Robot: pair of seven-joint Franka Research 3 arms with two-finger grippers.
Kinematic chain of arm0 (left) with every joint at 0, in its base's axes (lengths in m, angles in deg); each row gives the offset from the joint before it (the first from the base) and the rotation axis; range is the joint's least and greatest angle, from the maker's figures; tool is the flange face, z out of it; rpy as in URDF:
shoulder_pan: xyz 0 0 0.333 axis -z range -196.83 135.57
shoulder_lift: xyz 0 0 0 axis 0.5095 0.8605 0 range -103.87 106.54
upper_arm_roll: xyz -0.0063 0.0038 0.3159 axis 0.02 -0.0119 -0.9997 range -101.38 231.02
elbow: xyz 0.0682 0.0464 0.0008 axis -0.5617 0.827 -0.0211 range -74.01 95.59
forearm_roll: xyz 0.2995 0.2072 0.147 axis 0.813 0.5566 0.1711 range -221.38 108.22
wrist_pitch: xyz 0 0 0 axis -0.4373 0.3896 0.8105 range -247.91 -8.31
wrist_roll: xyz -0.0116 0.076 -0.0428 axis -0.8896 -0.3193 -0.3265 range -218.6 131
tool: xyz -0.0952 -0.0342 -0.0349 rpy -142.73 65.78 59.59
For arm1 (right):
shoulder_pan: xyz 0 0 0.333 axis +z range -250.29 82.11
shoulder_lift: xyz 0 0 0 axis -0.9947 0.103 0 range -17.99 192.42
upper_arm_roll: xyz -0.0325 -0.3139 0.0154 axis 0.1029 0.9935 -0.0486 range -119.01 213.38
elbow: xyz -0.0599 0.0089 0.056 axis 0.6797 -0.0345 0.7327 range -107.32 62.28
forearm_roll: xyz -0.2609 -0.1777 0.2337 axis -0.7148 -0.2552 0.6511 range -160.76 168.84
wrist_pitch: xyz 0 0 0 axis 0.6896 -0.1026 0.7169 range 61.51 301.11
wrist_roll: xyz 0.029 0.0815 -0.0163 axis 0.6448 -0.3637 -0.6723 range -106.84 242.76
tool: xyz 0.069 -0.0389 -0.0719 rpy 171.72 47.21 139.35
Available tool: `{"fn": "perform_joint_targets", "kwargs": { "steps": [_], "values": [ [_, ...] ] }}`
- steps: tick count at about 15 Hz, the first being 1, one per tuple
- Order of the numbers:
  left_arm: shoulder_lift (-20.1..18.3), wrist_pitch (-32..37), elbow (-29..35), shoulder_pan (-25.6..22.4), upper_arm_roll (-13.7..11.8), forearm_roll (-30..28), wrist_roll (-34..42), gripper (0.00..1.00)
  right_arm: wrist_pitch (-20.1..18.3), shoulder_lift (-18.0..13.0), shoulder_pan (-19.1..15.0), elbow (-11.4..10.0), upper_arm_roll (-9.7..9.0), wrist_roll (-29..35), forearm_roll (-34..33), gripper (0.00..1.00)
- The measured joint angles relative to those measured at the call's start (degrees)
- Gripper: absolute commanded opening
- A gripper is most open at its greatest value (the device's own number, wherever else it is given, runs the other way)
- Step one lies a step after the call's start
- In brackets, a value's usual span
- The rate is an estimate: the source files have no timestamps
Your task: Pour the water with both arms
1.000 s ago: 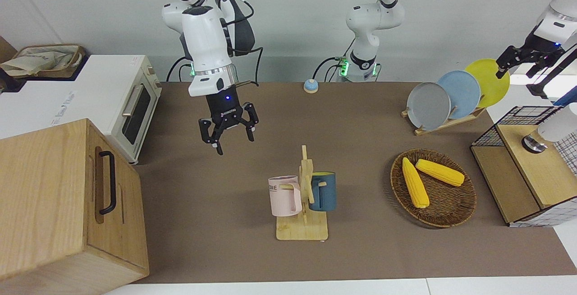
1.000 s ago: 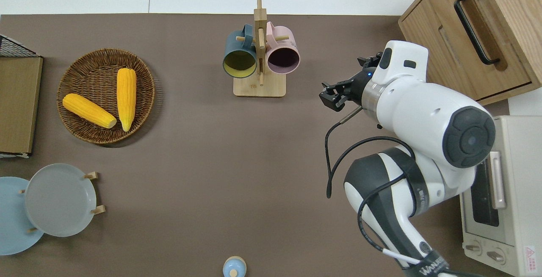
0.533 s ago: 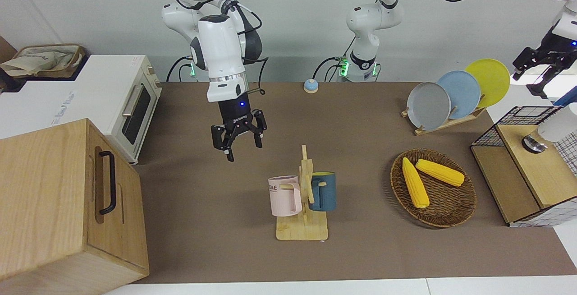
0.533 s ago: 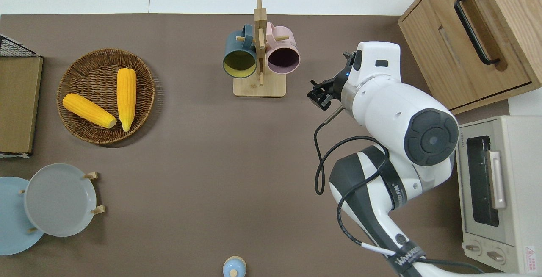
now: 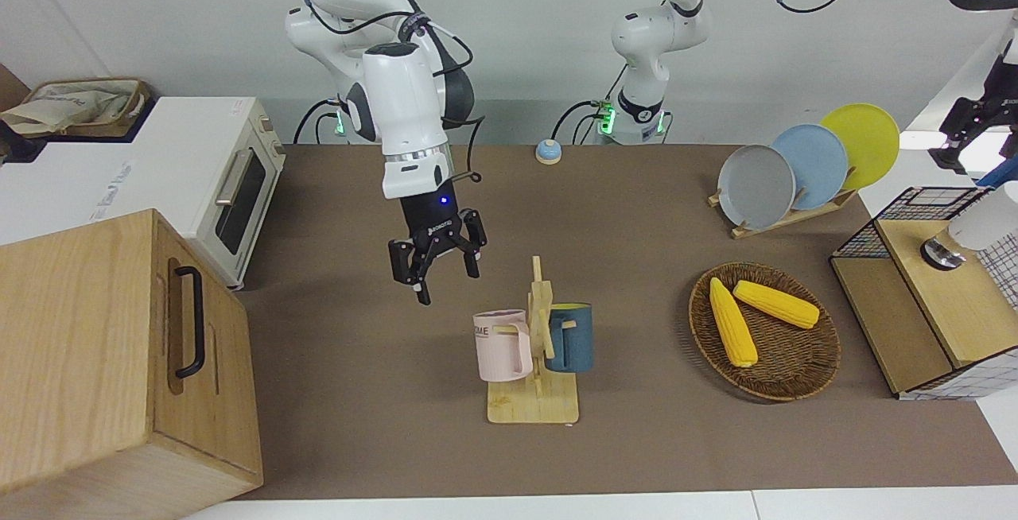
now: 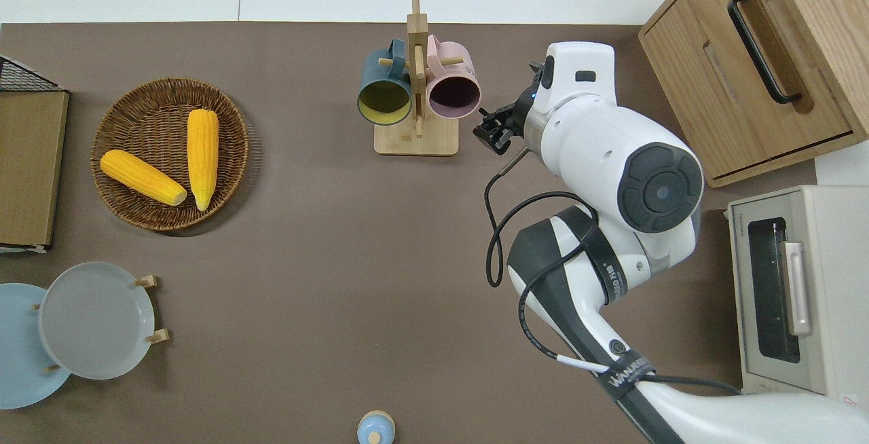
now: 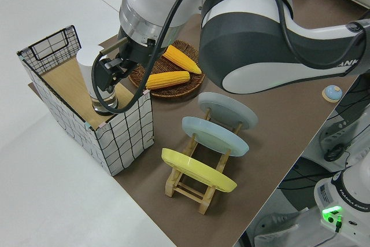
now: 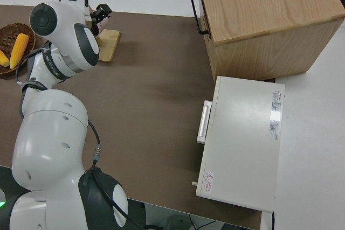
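On a wooden rack in the middle of the table hang a pink mug and a dark blue mug. My right gripper is open and empty. It hovers over the brown mat just beside the pink mug, toward the right arm's end of the table. The overhead view shows this right gripper pointing at the mug. A white bottle with a metal base stands in a wire basket. My left gripper hangs open over that basket, close to the bottle.
A wicker tray holds two corn cobs. A rack of three plates stands nearer the robots. A wooden cabinet and a toaster oven fill the right arm's end. A small blue bell sits by the arm bases.
My right gripper has swung toward the mug rack, ending next to the pink mug. My left gripper has moved from the yellow plate toward the wire basket.
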Motion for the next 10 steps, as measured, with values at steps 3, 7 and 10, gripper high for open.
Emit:
{"fn": "perform_joint_targets", "kwargs": {
  "steps": [3,7,10],
  "values": [
    [1.15,-4.82,2.05,0.00,0.00,-4.35,0.03,1.00,0.00,1.98,0.75,1.56,0.19,0.33,-0.16,0.987],
    [1.79,-11.12,5.16,0.00,0.06,-10.40,1.68,1.00,0.71,4.58,2.20,3.43,1.20,0.70,-0.82,0.981],
    [2.79,-15.15,6.08,0.00,0.06,-16.13,5.59,1.00,0.92,6.05,5.05,4.96,4.17,1.00,-4.39,0.979]
  ]
}}
